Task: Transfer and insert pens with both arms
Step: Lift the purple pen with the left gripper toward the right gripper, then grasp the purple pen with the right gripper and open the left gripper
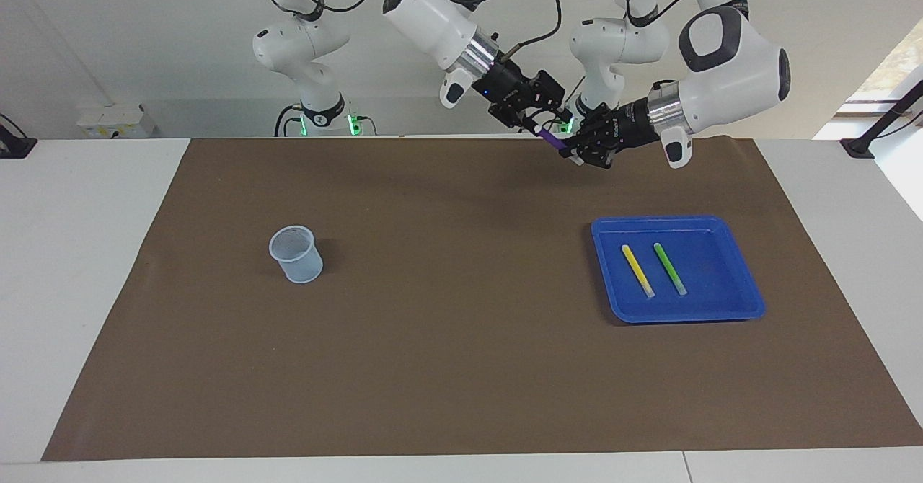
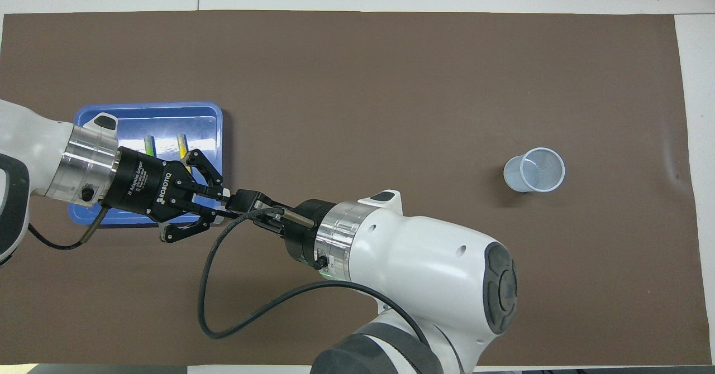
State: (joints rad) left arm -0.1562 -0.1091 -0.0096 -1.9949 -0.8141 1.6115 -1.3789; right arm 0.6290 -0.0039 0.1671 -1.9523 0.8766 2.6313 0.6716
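Note:
The purple pen [image 1: 552,140] hangs in the air over the mat, between both grippers. My left gripper [image 1: 577,148] is shut on its lower part. My right gripper [image 1: 542,121] is at the pen's upper end, touching or almost touching it. In the overhead view the left gripper [image 2: 215,202] and right gripper [image 2: 240,201] meet tip to tip and hide the purple pen. The yellow pen [image 1: 637,270] and the green pen [image 1: 670,268] lie side by side in the blue tray [image 1: 721,310].
A clear plastic cup [image 1: 296,254] stands upright on the brown mat toward the right arm's end of the table; it also shows in the overhead view [image 2: 534,169]. The blue tray [image 2: 167,109] is partly covered by my left arm from above. The lower parts of my two arms stand at the table's edge.

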